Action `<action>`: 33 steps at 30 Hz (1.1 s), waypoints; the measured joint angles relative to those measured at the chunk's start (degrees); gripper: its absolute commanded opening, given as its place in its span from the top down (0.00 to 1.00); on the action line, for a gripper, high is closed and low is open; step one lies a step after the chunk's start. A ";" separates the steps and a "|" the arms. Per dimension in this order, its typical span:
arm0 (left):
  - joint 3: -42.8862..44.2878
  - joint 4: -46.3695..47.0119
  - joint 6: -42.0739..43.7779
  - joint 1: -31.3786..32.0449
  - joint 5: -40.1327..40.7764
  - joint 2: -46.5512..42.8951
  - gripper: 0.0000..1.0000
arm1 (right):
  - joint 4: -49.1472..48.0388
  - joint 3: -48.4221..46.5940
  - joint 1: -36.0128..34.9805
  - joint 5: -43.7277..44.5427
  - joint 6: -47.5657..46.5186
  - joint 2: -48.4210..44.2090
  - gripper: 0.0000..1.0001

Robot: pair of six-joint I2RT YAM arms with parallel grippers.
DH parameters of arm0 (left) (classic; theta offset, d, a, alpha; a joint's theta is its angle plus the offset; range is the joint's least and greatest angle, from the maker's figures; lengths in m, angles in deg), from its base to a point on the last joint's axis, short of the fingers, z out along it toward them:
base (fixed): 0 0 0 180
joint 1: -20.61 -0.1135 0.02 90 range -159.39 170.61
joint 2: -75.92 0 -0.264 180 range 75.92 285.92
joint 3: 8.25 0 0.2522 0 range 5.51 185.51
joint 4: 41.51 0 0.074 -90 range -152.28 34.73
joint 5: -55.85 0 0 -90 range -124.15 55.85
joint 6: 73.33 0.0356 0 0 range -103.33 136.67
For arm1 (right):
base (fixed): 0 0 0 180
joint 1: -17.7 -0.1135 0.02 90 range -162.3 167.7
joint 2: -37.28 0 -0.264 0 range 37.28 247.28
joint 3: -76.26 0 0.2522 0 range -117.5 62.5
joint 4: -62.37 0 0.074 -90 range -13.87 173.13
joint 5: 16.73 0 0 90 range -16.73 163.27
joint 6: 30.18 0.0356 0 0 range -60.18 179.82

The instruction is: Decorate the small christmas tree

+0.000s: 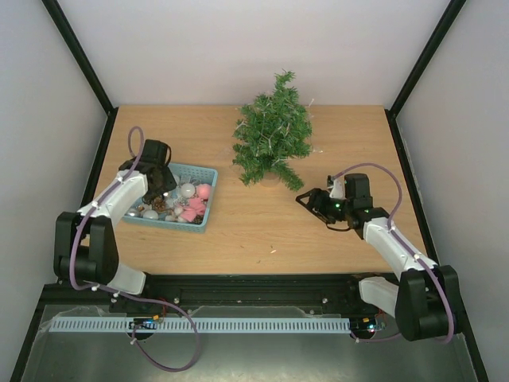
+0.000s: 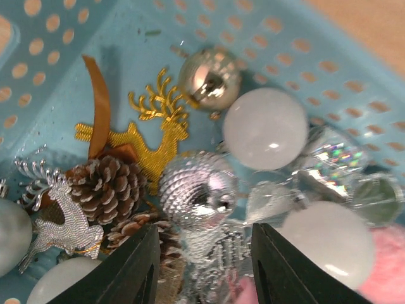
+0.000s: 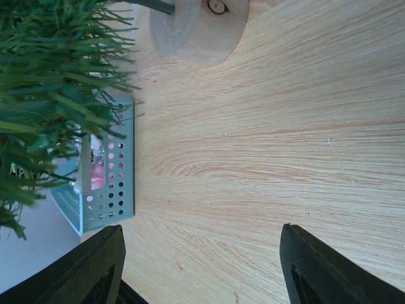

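The small christmas tree (image 1: 273, 131) stands at the back middle of the table, bare of ornaments; its branches (image 3: 50, 82) and round wooden base (image 3: 199, 28) show in the right wrist view. My left gripper (image 1: 162, 191) is open inside the teal basket (image 1: 208, 216), low over the ornaments. Its jaws (image 2: 202, 256) straddle a silver textured ball (image 2: 199, 190) without touching it. Around it lie a gold reindeer (image 2: 152, 136), a pine cone (image 2: 107, 187), a silver reindeer (image 2: 60, 218) and white balls (image 2: 266, 126). My right gripper (image 1: 308, 203) is open and empty over bare table, right of the tree.
The basket (image 3: 104, 190) sits front left of the tree, also holding pink ornaments (image 1: 195, 208) and a shiny silver ball (image 2: 209, 79). White walls and black frame posts (image 1: 402, 87) enclose the table (image 1: 254, 231).
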 measured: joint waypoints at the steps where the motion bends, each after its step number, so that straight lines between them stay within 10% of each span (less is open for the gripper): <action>1: -0.52 0.07 -0.02 -0.31 -0.22 0.70 0.59 | 0.24 -0.02 0.00 -0.13 -0.22 0.31 0.32; 18: -8.79 2.47 -0.26 -2.58 0.37 1.97 0.67 | 1.18 -0.85 0.00 -1.55 -0.87 3.21 0.31; 33: -8.37 2.69 0.81 -4.02 0.48 1.97 0.98 | 1.16 -0.81 0.00 -2.16 -0.87 3.19 0.30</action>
